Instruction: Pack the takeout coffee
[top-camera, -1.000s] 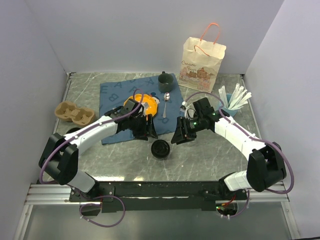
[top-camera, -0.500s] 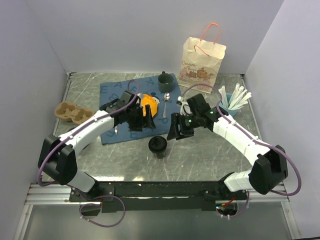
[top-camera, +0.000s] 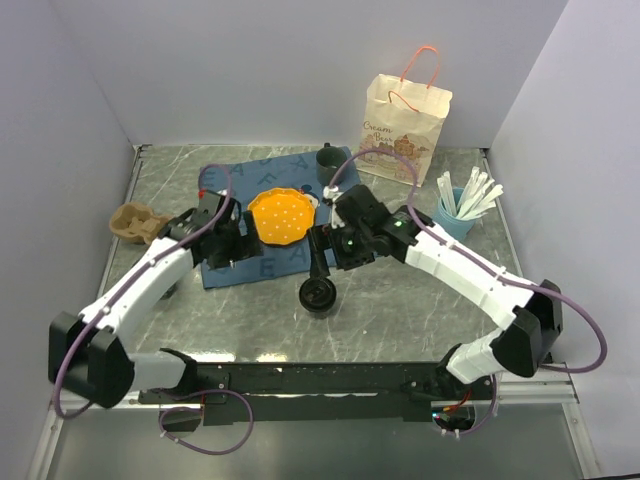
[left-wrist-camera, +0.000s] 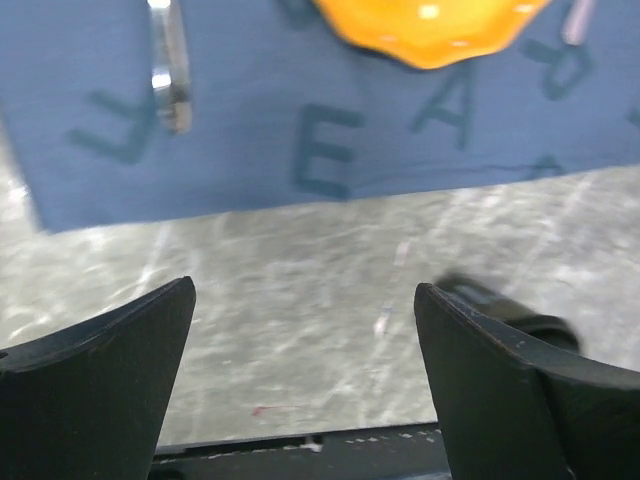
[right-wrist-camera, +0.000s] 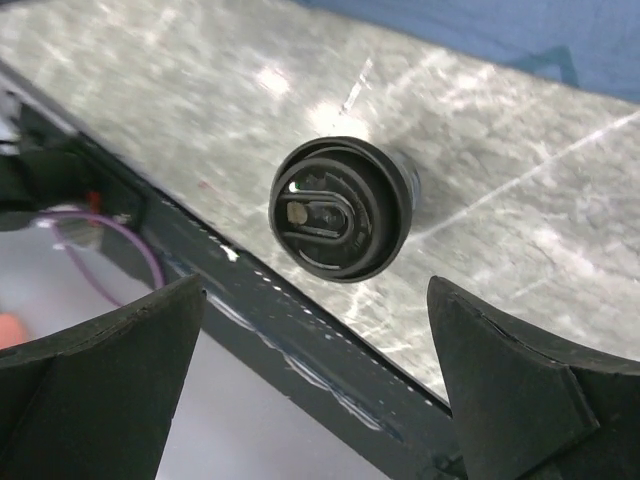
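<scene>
From above you see the lidded cup at lower centre, free of the left gripper and right gripper, both with jaws apart, so putting it in the bag at upper right is left to do; the left wrist view shows the cup at lower right, the right wrist view at centre.

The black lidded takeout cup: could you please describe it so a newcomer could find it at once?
On the grey marble table, find the blue lettered cloth with the orange plate. Just off the cloth's near edge, on bare marble, stands the black lidded takeout cup. Unlike the open dark green mug at the cloth's far edge, it wears a ridged black lid.
</scene>
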